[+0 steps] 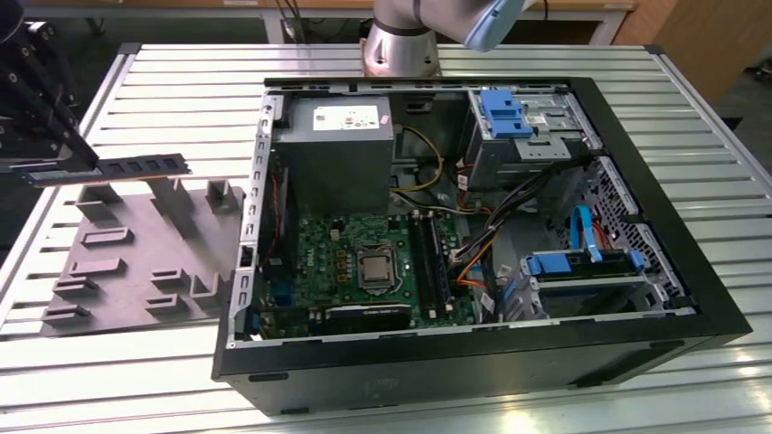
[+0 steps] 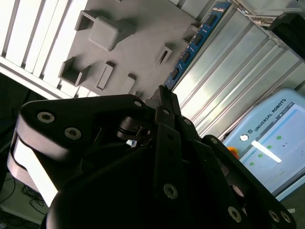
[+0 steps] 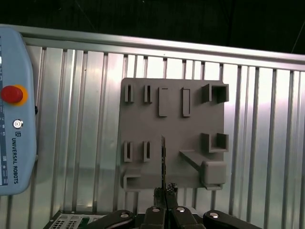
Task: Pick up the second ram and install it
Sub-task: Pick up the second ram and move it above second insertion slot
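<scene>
My gripper (image 1: 54, 170) is shut on the middle of the second ram (image 1: 139, 166), a long thin dark stick with a row of chips. It holds the ram level in the air above the back edge of the grey plastic block (image 1: 145, 253), at the exterior view's left. In the second wrist view the ram (image 2: 195, 43) runs out from between the gripper (image 2: 164, 95) fingers over the block (image 2: 128, 43). In the first wrist view the ram (image 3: 163, 157) shows edge-on, rising from the gripper (image 3: 165, 190) over the block (image 3: 171, 114).
An open computer case (image 1: 675, 307) lies to the exterior view's right of the block, with a green board (image 1: 350, 262) and long black slots (image 1: 428, 258) inside. A teach pendant (image 3: 14, 114) lies on the slatted metal table (image 1: 181, 81). The arm's base (image 1: 399, 45) stands behind the case.
</scene>
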`<state>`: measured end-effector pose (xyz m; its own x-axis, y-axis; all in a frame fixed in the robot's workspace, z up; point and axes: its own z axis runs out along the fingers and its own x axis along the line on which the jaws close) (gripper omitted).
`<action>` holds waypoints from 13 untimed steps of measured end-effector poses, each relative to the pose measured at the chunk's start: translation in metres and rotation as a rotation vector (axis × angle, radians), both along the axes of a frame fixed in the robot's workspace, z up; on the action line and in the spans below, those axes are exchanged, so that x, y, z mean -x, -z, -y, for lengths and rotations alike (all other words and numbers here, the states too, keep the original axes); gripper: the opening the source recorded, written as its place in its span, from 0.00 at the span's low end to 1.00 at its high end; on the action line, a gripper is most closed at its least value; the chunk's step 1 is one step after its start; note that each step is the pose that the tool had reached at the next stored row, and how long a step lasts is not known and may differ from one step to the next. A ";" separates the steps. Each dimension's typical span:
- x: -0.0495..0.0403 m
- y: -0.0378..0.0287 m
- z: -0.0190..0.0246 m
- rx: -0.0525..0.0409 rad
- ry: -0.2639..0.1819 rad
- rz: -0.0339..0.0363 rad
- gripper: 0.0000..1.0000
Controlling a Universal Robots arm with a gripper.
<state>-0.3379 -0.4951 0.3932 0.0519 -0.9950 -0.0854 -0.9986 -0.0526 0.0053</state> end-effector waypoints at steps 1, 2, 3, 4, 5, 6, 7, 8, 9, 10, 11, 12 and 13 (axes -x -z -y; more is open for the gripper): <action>-0.0007 0.0000 0.0000 0.0001 0.000 0.0000 0.11; -0.0014 0.0000 0.0000 0.0000 0.000 0.0000 0.11; -0.0021 0.0000 0.0000 0.0000 0.000 0.0000 0.11; -0.0028 0.0000 0.0000 0.0000 0.000 0.0000 0.11; -0.0035 0.0001 0.0000 -0.0001 0.000 0.0001 0.11; -0.0042 0.0000 0.0000 0.0000 0.000 0.0000 0.11; -0.0049 0.0000 0.0000 0.0000 0.000 0.0000 0.11; -0.0056 0.0000 0.0000 0.0000 0.000 0.0000 0.11; -0.0063 0.0000 0.0000 -0.0001 0.000 0.0000 0.11; -0.0070 0.0000 0.0000 -0.0001 0.000 0.0001 0.11; -0.0077 0.0000 0.0000 0.0000 0.000 0.0000 0.11; -0.0084 0.0000 0.0000 0.0000 0.000 0.0000 0.11; -0.0091 0.0000 0.0000 0.0000 0.000 0.0000 0.11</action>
<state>-0.3288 -0.4951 0.3932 0.0519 -0.9950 -0.0855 -0.9986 -0.0526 0.0053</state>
